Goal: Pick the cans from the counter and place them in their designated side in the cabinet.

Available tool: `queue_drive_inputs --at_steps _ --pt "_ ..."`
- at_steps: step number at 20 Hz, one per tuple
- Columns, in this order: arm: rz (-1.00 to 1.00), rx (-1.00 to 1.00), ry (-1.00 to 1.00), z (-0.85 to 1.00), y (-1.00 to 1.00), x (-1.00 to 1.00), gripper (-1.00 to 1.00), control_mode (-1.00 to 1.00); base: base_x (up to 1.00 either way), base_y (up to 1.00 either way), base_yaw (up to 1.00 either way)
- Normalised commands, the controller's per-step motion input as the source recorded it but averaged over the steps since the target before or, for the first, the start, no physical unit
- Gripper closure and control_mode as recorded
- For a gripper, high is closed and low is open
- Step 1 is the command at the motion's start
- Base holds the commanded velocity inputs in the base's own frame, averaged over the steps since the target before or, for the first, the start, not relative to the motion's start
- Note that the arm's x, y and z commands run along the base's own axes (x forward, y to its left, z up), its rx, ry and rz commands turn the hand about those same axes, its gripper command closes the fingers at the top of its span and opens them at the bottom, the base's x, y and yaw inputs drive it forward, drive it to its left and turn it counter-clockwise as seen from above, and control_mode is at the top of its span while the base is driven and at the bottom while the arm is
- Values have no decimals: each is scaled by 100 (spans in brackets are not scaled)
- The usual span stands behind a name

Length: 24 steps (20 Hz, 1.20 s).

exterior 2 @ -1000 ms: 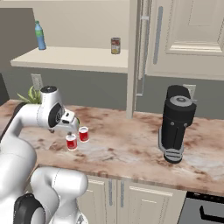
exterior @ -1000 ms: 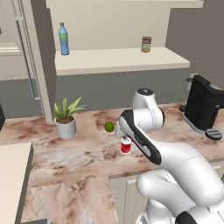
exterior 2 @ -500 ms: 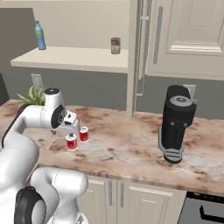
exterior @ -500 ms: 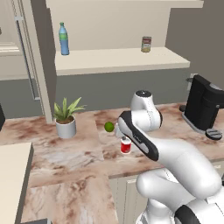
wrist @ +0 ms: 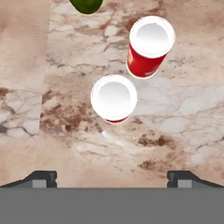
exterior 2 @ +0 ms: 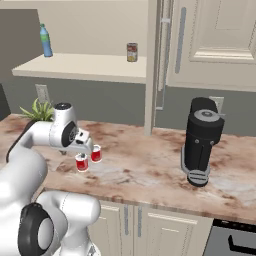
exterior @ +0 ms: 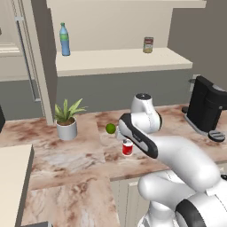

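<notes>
1. Legible text, brands, numbers, signs: none in any view.
2. Tan-labelled can (exterior: 148,45) on the cabinet shelf (exterior: 119,60), at 1 o'clock in the left base view: a label band shows, its print too small to read.
3. Blue bottle (exterior: 65,39) on the same shelf, at 11 o'clock: no readable marking.
4. Two red cans (wrist: 113,99) (wrist: 148,46) on the counter (wrist: 65,127), near centre in the hand view: plain white tops, red sides with pale markings, no readable lettering.
5. Coffee machine (exterior 2: 201,141), at 3 o'clock in the right base view: no visible brand.
</notes>
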Motion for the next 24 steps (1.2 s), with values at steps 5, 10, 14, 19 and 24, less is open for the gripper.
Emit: queue_drive_inputs --at_steps 5,10,14,19,24 --pt "0 0 1 -15 0 12 -100 -100 0 0 0" --pt "0 0 0 -10 0 17 -100 -100 0 0 0" --pt "0 0 1 -11 0 19 -100 -100 0 0 0" --pt "0 0 1 -15 0 15 -100 -100 0 0 0" --pt "0 0 2 -18 0 15 -100 -100 0 0 0"
